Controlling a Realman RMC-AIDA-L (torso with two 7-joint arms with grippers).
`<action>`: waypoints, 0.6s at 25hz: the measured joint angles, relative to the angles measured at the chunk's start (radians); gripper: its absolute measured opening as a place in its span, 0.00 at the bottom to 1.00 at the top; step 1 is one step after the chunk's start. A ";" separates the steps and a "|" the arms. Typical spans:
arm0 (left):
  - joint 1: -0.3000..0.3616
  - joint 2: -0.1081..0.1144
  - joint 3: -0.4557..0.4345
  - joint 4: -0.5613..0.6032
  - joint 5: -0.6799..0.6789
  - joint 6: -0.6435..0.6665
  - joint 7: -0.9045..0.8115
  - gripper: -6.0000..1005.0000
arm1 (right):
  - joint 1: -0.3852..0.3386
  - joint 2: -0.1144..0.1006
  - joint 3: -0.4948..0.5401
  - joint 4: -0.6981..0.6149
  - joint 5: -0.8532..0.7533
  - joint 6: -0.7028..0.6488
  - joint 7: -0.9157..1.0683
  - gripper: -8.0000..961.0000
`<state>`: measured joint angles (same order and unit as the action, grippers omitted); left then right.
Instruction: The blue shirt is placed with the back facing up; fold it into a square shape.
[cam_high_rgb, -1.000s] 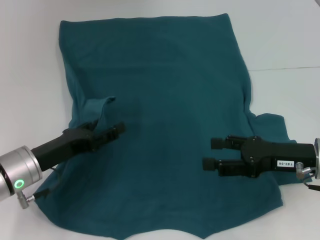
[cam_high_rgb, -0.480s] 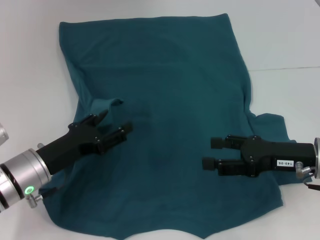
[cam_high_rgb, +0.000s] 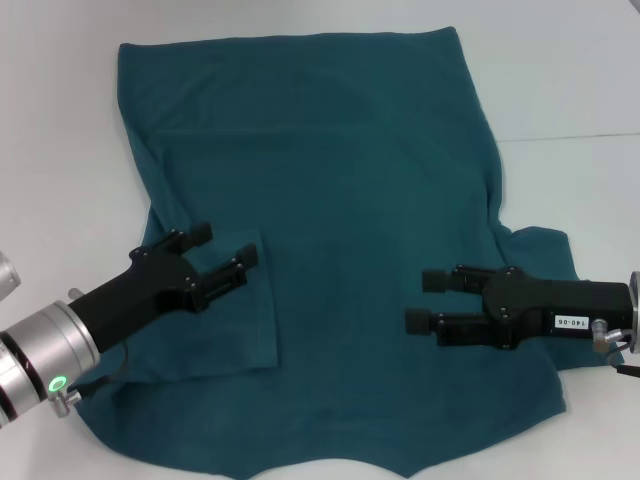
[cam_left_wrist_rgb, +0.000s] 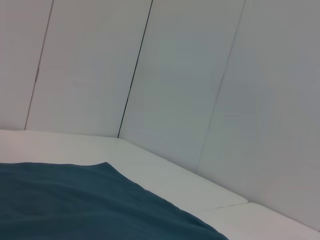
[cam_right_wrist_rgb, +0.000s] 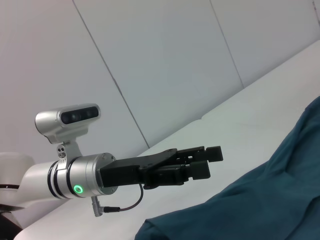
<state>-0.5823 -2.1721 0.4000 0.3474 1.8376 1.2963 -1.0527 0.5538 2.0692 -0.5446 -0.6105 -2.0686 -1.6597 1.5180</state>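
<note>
White table: matte surface, fills the head view wherever cloth does not cover it. A thin seam line crosses it on the right side, running roughly level toward the right edge. The same seam shows in the left wrist view, where two table sections meet near the far corner.

White wall panels: stand behind the table, split by dark, narrow vertical joints. Same panelling appears in the right wrist view, joints slanted there.
</note>
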 joint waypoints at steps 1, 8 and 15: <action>0.001 0.000 0.000 0.000 0.000 0.000 0.001 0.84 | 0.000 0.000 0.000 0.000 0.000 0.000 0.000 0.95; 0.019 0.005 -0.004 0.011 -0.058 0.033 -0.049 0.85 | -0.001 -0.004 0.026 0.000 0.014 0.000 0.010 0.95; 0.019 0.008 0.004 0.050 -0.062 0.048 -0.170 0.86 | -0.002 -0.022 0.079 -0.003 0.016 0.001 0.070 0.95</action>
<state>-0.5633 -2.1643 0.4041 0.3974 1.7753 1.3439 -1.2224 0.5522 2.0475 -0.4655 -0.6138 -2.0528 -1.6588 1.5877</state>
